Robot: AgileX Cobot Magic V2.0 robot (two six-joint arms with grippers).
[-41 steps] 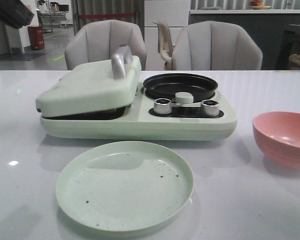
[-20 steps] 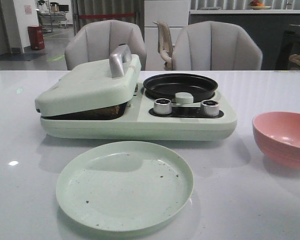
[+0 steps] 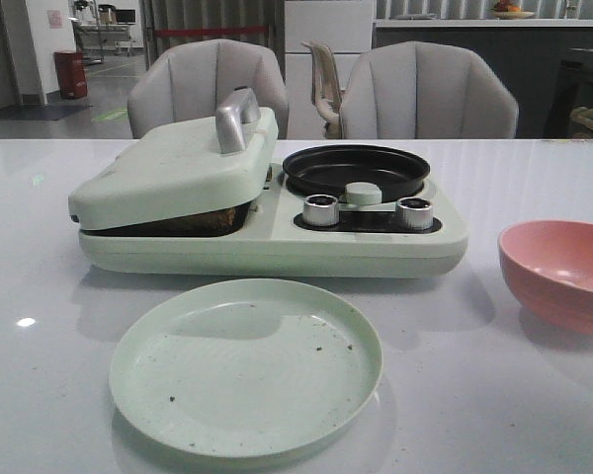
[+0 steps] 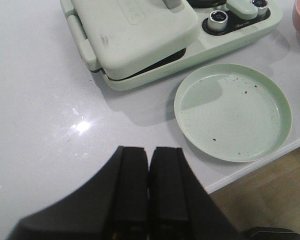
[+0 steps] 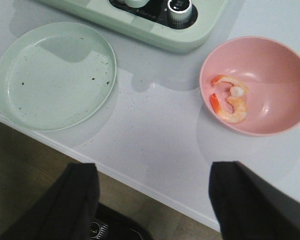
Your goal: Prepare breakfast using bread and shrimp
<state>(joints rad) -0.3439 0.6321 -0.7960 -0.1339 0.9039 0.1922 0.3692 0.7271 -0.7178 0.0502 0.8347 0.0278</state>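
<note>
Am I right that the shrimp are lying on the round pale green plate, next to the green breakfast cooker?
Not quite. The shrimp lie in the round pink bowl, as the right wrist view shows. The round pale green plate holds only dark crumbs, and it does sit next to the green breakfast cooker.

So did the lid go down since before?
No. The lid rose slightly away from the cooker base, mostly a second ago; it's barely changed since.
</note>
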